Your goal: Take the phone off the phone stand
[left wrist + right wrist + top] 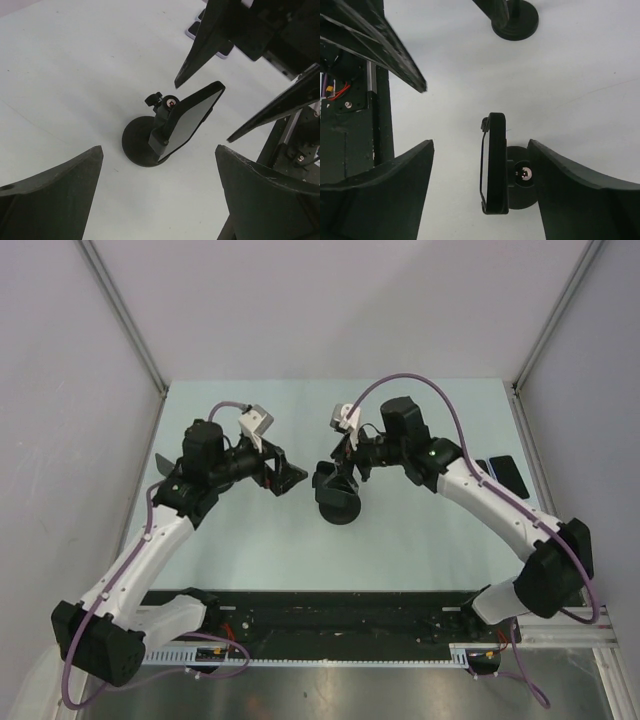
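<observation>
The phone (192, 120) is a dark slab with a grey screen, clipped tilted in the black phone stand (137, 142), which has a round base. In the right wrist view the phone (495, 165) shows edge on, in front of the stand's base (520, 195). My right gripper (480, 145) is open, with one finger on each side of the phone and a gap on both sides. From above, the right gripper (335, 478) covers the phone above the stand (340, 508). My left gripper (159, 148) is open and empty, just left of the stand; from above it (290, 477) sits there too.
Two dark phones (505, 475) lie flat near the table's right edge. A second black round-based object (515, 22) stands farther off in the right wrist view. The two grippers are close together at mid-table.
</observation>
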`<state>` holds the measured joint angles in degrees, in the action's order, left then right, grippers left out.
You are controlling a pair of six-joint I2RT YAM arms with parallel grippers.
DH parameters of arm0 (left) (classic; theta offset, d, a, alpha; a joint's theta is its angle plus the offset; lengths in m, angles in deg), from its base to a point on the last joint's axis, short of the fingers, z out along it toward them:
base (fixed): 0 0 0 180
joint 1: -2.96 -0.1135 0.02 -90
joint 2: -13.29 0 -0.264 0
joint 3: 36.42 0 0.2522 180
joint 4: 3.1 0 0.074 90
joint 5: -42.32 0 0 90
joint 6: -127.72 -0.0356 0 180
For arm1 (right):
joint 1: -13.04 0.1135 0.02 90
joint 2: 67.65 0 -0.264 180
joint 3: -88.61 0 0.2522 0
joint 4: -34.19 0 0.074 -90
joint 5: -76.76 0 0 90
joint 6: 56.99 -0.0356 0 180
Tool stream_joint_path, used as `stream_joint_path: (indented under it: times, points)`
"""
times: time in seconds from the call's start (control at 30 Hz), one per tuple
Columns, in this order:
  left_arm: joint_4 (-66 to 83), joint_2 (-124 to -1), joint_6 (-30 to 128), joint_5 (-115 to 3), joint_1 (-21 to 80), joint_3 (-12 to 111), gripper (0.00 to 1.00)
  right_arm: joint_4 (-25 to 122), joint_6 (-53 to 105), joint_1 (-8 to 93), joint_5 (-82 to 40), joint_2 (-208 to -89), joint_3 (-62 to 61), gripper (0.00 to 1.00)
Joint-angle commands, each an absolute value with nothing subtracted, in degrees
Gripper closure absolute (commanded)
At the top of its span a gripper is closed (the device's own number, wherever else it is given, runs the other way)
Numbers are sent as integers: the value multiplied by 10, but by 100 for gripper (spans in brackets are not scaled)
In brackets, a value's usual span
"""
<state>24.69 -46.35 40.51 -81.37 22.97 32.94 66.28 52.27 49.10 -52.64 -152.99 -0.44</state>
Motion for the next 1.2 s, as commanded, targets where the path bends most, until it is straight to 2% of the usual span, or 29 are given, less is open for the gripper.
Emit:
stream_joint_path:
  times: [0.0, 0.13, 0.37, 0.63, 0.93, 1.17]
  points:
    - [227, -473, 356, -829, 249, 328, 1, 659, 510, 495, -494, -1466, 19, 16]
    - [227, -494, 351, -820, 265, 344, 2, 650, 468, 501, -432, -1397, 51, 10]
    - [227, -553, 374, -793, 303, 379, 5, 597, 388, 507, -253, -1285, 156, 9]
    - [228, -599, 374, -722, 352, 416, 13, 566, 342, 507, -206, -1194, 269, 9]
    - [228, -612, 410, -635, 416, 424, 33, 574, 339, 507, -184, -1155, 302, 9]
    - [229, -598, 484, -547, 465, 412, 56, 575, 338, 507, -176, -1146, 307, 9]
